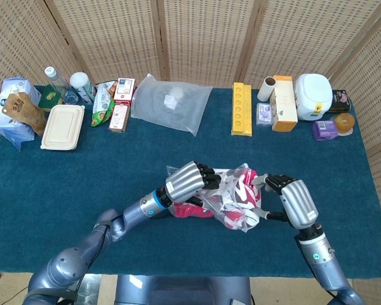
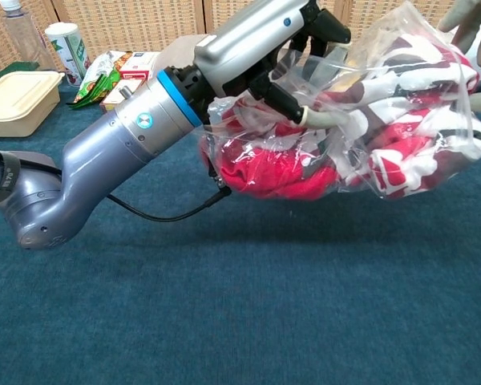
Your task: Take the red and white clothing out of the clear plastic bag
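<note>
1. Head view: my left hand (image 1: pixel 189 182) grips the crinkled clear plastic bag (image 1: pixel 232 202) of red and white clothing (image 1: pixel 241 194) mid-table; my right hand (image 1: pixel 291 201), fingers spread, touches its right side.
2. Chest view: left hand (image 2: pixel 260 36) holds bag (image 2: pixel 401 120) above the blue cloth (image 2: pixel 240 305); right fingertips (image 2: pixel 473 28) at its top-right corner.

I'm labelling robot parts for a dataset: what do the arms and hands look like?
Both arms are smooth silver-grey tubes. The left arm has a bright blue ring with a round blue logo at the wrist and a black cable looping beneath. Left hand and right hand have ribbed silver backs, black fingers and pale fingertips.
</note>
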`<state>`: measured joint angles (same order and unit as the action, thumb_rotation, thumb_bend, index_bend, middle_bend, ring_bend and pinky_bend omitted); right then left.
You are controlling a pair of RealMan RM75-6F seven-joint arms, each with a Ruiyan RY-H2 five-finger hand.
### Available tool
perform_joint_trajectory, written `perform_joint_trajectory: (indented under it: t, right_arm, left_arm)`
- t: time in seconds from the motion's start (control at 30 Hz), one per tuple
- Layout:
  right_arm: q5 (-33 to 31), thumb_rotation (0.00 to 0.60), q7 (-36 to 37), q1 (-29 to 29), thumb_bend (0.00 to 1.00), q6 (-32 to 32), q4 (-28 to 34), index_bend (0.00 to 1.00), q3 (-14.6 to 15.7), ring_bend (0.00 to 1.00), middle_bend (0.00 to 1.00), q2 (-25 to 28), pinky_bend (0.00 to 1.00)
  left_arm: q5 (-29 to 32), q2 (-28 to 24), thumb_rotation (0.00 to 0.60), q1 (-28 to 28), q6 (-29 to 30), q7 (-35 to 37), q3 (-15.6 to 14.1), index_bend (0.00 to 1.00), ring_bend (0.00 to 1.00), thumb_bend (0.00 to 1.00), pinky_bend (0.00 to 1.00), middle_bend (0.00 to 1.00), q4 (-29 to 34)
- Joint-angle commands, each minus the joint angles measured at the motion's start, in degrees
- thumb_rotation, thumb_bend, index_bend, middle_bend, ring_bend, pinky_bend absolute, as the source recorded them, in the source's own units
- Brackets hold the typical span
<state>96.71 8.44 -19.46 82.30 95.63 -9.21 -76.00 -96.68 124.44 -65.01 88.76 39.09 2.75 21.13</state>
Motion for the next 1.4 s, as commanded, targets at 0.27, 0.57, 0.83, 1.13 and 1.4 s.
perform_joint_trajectory:
  t: [0.27,0.57,0.83,1.13,1.4]
  right_arm:
    - [0.45,0.600,-2.57,-1.56,0.12,-1.84,1.38,0.39,0.76,0.55,0.48,0.51,0.57]
    - [0.19,0.600,-5.00,-2.89,0.26,-3.13,2.00,0.40,0.85,0.60,0.48,1.10,0.62]
    - [-0.39,0.600,-4.36,-3.17,0.31,-3.15,2.12,0.47,1.11,0.65,0.51,1.34,0.67]
    - [-0.75,0.600,-3.57,-3.85,0.32,-2.90,2.14,0.61,0.95,0.71,0.55,0.63,0.73]
    - [-1.54,0.600,-3.40,-4.24,0.32,-3.06,2.68,0.65,1.03,0.74,0.57,0.17,0.76]
  left_arm:
    - [1.04,1.37,0.600,-1.77,-1.53,-0.21,1.31,0.91,0.65,0.35,0.76,0.63,-0.53]
    - [1.02,1.91,0.600,-2.40,-2.37,-0.43,1.11,0.91,0.65,0.34,0.75,0.63,-0.79]
    - [0.95,2.01,0.600,-2.35,-3.17,-0.47,0.67,0.91,0.65,0.34,0.74,0.63,-0.97]
    - [0.89,2.22,0.600,-2.41,-3.83,-0.70,0.34,0.91,0.65,0.33,0.73,0.63,-1.02]
    - [0.74,1.96,0.600,-2.17,-4.67,-0.78,-0.17,0.91,0.65,0.26,0.70,0.63,-0.43]
